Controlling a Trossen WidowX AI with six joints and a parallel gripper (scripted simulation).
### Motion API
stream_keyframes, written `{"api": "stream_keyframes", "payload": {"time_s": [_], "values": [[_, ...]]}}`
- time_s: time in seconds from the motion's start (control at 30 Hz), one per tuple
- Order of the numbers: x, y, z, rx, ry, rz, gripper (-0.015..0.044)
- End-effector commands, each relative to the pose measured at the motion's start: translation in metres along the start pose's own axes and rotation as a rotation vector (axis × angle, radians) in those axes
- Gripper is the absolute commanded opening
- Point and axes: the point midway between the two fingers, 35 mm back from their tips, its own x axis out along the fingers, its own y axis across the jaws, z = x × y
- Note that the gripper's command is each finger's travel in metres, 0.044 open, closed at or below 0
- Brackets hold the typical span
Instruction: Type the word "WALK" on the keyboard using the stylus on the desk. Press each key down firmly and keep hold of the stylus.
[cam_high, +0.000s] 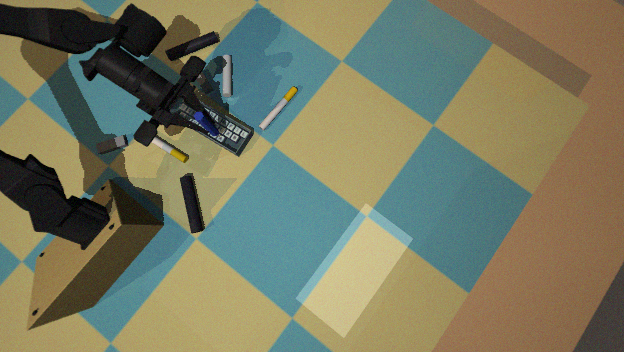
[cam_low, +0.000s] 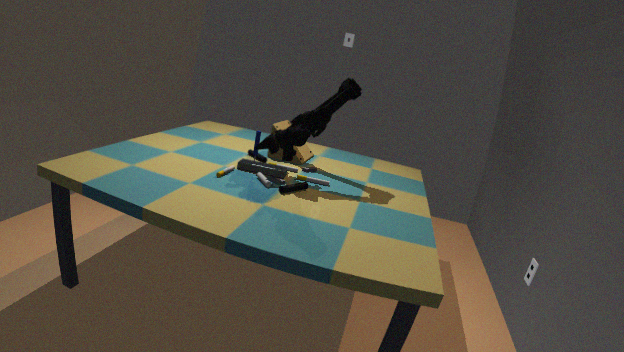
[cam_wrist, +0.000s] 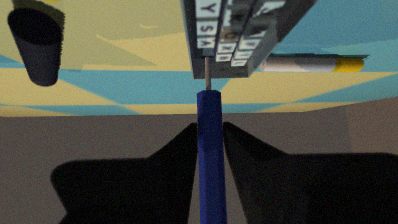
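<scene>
Clearly, the stylus is in the claw's grip, with its thin tip at the keyboard.

Nearest in the wrist view, the gripper (cam_high: 201, 118) (cam_low: 259, 146) (cam_wrist: 210, 128) stands only slightly open, its fingers closed on the blue stylus (cam_high: 207, 124) (cam_low: 257, 142) (cam_wrist: 211, 160) from left and right. Farther in, the tip reaches the keyboard (cam_high: 243, 144) (cam_low: 262, 168) (cam_wrist: 231, 71), close to a key reading A; whether it touches or presses anything, I cannot tell. To the left lies a dark cylinder (cam_high: 192, 203) (cam_low: 257, 155) (cam_wrist: 37, 47); to the right, beyond the keyboard, a white marker with a yellow end (cam_high: 278, 108) (cam_low: 226, 172) (cam_wrist: 310, 64). Both rest on the blue-and-yellow checkered table (cam_high: 320, 110) (cam_low: 210, 200) (cam_wrist: 100, 90).
</scene>
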Motion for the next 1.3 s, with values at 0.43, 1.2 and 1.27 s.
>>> {"api": "stream_keyframes", "payload": {"time_s": [0.43,1.2,1.27], "values": [[0.005,0.002,0.006,0.0,0.003,0.006,0.0081],[0.008,0.002,0.012,0.0,0.003,0.006,0.0081],[0.008,0.002,0.012,0.0,0.003,0.006,0.0081]]}}
